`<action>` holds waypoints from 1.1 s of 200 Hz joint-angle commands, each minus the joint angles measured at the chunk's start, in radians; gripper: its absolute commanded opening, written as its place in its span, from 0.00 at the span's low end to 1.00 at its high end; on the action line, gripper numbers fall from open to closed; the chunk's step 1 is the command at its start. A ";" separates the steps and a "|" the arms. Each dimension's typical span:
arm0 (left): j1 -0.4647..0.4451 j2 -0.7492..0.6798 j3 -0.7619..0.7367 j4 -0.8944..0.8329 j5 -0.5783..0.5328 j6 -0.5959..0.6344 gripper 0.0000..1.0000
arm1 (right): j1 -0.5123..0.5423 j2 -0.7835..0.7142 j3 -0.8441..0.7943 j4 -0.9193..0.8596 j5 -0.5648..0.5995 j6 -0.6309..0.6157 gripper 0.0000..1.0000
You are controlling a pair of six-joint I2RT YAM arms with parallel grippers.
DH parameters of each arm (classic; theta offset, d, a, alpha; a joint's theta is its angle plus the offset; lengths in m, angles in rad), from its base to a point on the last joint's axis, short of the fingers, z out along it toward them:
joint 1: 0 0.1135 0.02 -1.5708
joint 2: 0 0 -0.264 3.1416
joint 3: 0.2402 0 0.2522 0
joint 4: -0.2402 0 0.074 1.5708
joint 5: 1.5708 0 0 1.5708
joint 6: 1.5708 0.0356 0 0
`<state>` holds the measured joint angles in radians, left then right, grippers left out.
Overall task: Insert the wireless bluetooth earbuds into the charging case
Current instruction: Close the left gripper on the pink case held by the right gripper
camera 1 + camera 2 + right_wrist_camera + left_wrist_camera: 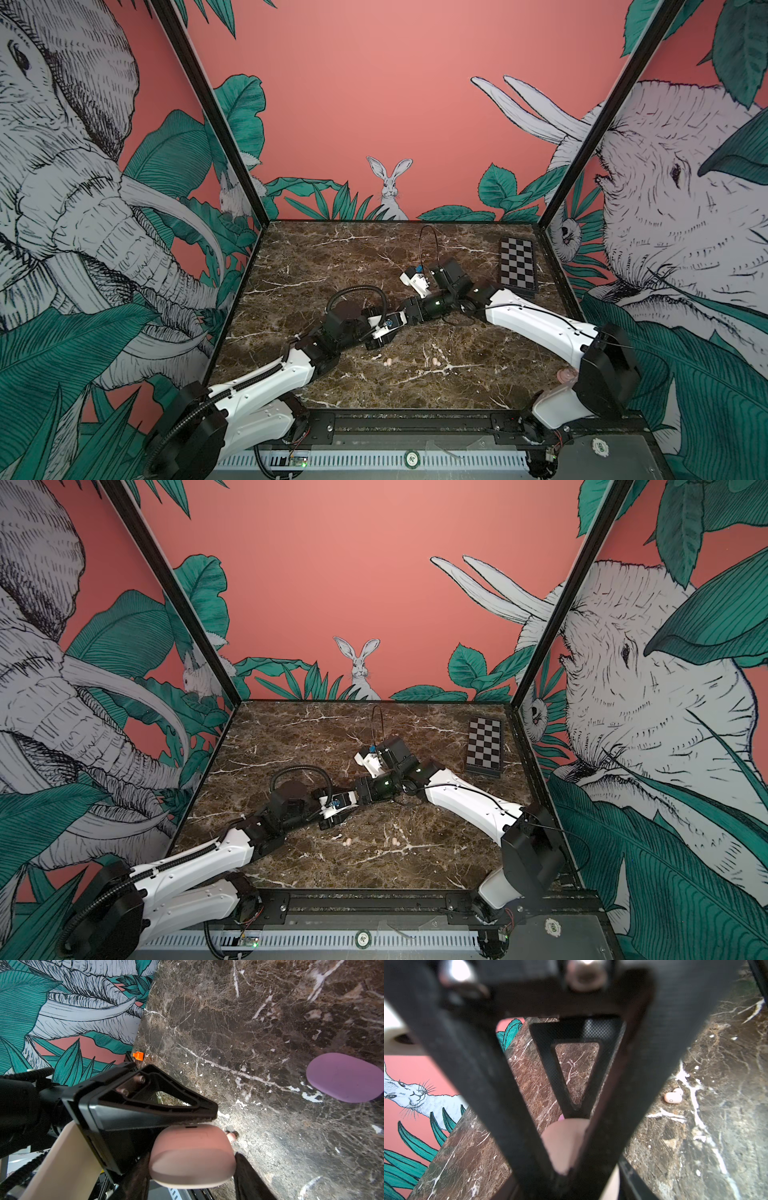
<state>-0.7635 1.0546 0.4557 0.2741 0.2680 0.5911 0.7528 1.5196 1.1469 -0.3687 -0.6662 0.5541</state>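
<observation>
Pinched between both grippers, left gripper [216, 1120] and right gripper [193, 1176], the smooth peach pebble-shaped plastic case [192, 1155] should be steadied before its lid is opened.

Both grippers [405, 320] mid-table (tips meeting)

Matt peach plastic case [192, 1155] above glossy marble tabletop [270, 1022].

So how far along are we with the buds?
Done: nothing is seated yet. The buds lie loose on the table in two small clusters. In hand: the right gripper holds the peach case, whose lid looks shut. The left gripper is against the case, but its grip is unclear. Left: open that case, seat the buds, then deal with the lilac case lying on the table.
</observation>
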 commanded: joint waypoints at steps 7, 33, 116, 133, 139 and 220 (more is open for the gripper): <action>-0.005 -0.013 0.023 -0.004 0.007 0.014 0.53 | 0.005 0.007 -0.013 0.035 -0.013 0.003 0.00; -0.006 -0.013 0.024 -0.003 0.008 0.013 0.51 | 0.007 0.009 -0.013 0.041 -0.016 0.005 0.00; -0.005 -0.011 0.027 -0.011 0.011 0.017 0.46 | 0.009 0.012 -0.008 0.027 -0.015 -0.004 0.00; -0.006 -0.011 0.029 -0.013 0.012 0.018 0.43 | 0.010 0.009 -0.006 0.024 -0.010 -0.008 0.00; -0.006 -0.009 0.030 -0.017 0.015 0.020 0.41 | 0.010 0.010 -0.006 0.024 -0.012 -0.005 0.00; -0.006 -0.005 0.045 -0.030 0.001 0.012 0.26 | 0.010 0.013 -0.012 0.040 -0.026 0.001 0.00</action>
<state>-0.7635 1.0546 0.4610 0.2565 0.2710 0.5953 0.7586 1.5311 1.1465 -0.3595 -0.6704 0.5495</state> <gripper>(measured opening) 0.429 0.554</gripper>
